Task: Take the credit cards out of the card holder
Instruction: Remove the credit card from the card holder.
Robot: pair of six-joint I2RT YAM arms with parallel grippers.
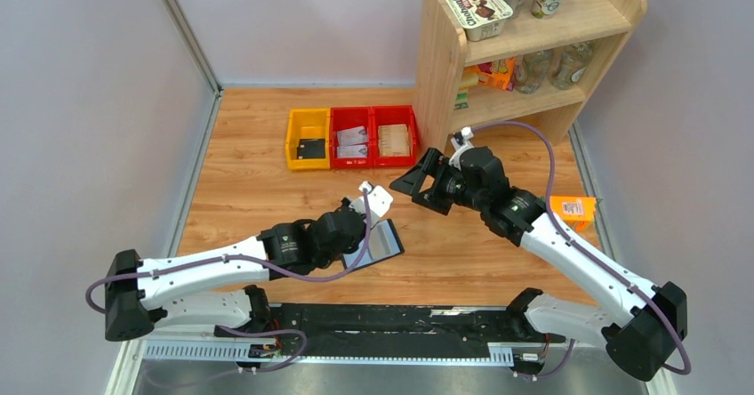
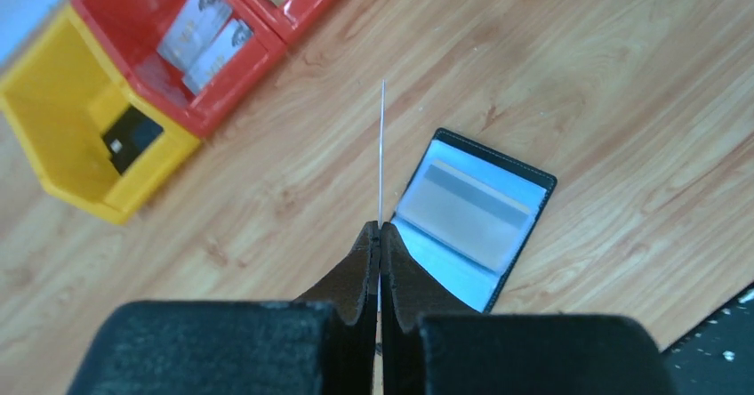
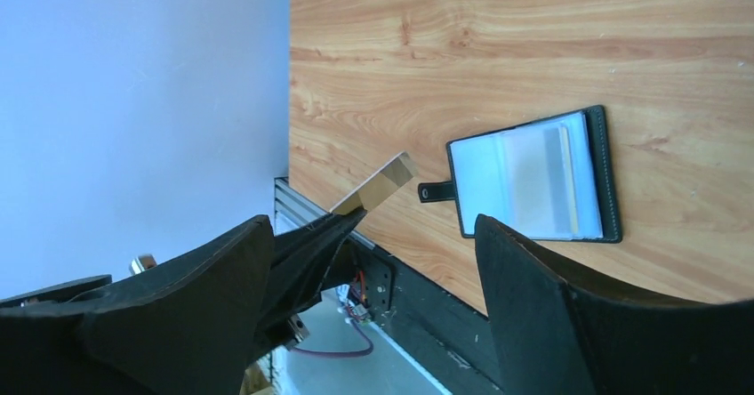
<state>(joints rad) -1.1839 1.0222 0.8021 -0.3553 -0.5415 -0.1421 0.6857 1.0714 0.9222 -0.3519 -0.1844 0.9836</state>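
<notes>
The card holder (image 1: 384,242) lies open on the wooden table, grey-blue lining up (image 2: 471,217), strap tab toward the left. A greyish card shape shows behind its clear sleeve. My left gripper (image 1: 364,206) is above the holder's left side, shut on a thin credit card (image 1: 378,199). That card appears edge-on (image 2: 382,146) in the left wrist view and pale and shiny (image 3: 378,186) in the right wrist view. My right gripper (image 1: 416,192) hovers just right of the card, jaws wide open (image 3: 373,226) and holding nothing.
A yellow bin (image 1: 308,139) at the back holds a black card (image 2: 131,137). Two red bins (image 1: 373,134) beside it hold whitish and tan cards (image 2: 200,35). A wooden shelf (image 1: 525,48) stands back right, with an orange carton (image 1: 573,210) on the table's right edge.
</notes>
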